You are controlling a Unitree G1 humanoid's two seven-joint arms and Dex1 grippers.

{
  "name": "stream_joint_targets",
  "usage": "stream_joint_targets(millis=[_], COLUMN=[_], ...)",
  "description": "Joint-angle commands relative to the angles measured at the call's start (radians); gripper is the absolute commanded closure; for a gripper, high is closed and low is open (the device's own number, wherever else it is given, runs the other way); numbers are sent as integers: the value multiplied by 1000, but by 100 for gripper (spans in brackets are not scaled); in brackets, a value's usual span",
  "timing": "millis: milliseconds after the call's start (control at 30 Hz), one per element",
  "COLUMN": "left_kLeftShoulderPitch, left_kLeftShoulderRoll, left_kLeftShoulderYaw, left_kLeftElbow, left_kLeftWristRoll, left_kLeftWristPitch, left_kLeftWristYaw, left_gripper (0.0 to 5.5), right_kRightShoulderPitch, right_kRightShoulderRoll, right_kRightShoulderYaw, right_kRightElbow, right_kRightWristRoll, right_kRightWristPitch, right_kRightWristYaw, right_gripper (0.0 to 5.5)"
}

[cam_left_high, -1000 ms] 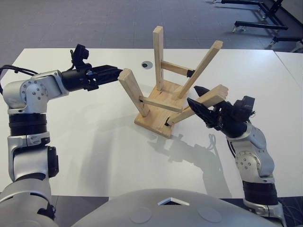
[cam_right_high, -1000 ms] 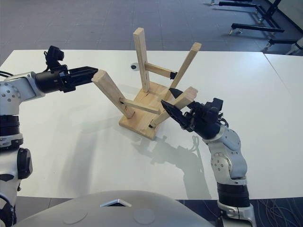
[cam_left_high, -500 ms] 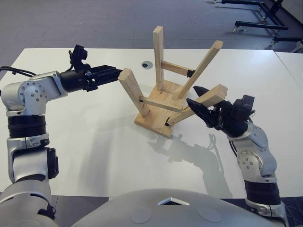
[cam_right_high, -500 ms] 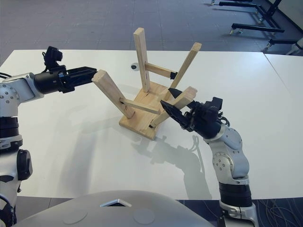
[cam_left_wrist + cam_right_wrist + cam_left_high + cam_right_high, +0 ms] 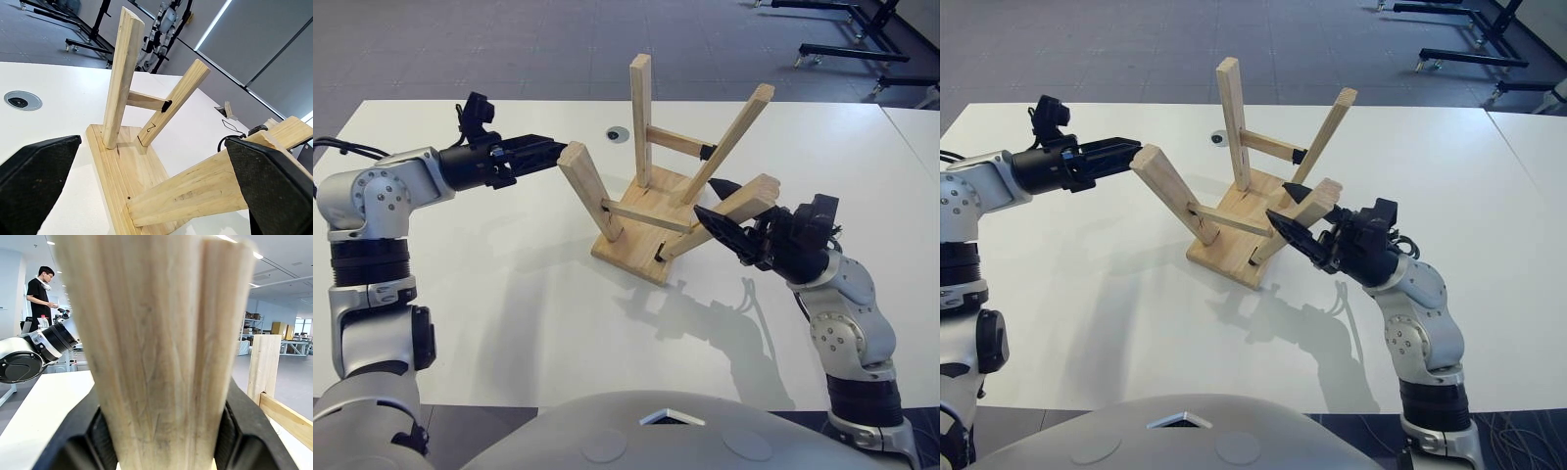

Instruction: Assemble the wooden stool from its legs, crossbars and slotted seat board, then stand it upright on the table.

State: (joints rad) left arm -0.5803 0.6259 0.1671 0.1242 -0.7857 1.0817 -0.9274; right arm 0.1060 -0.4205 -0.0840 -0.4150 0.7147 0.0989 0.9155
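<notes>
The wooden stool lies upside down on the white table, seat board flat and its legs splayed upward, joined by crossbars. My left gripper is open, level with the top end of the near left leg; in the left wrist view one finger is right against that leg's end. My right gripper is closed on the near right leg, one finger above and one below. The right wrist view has this leg close up between the fingers.
A round cable port sits in the table behind the stool. A second table adjoins at the right. Wheeled metal frames stand on the floor far behind. Bare tabletop lies in front of the stool.
My right gripper has stayed at about the same place on the near right leg. The left arm and the stool have hardly moved.
</notes>
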Motion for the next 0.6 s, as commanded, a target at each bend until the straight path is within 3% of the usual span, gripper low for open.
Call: stream_joint_targets(millis=[33,600], left_kLeftShoulderPitch=[12,15], left_kLeftShoulderRoll=[0,1], left_kLeftShoulderYaw=[8,0], left_kLeftElbow=[-11,-8], left_kLeftWristRoll=[-7,-13], left_kLeftWristPitch=[10,5], left_kLeftWristYaw=[10,8], left_gripper=[10,10], right_kRightShoulderPitch=[1,-21], right_kRightShoulderRoll=[-4,37], right_kRightShoulderYaw=[8,-7], right_kRightElbow=[-31,3], right_kRightWristRoll=[-7,-30], right_kRightWristPitch=[8,-51], right_kRightWristYaw=[-8,-33], right_gripper=[345,345])
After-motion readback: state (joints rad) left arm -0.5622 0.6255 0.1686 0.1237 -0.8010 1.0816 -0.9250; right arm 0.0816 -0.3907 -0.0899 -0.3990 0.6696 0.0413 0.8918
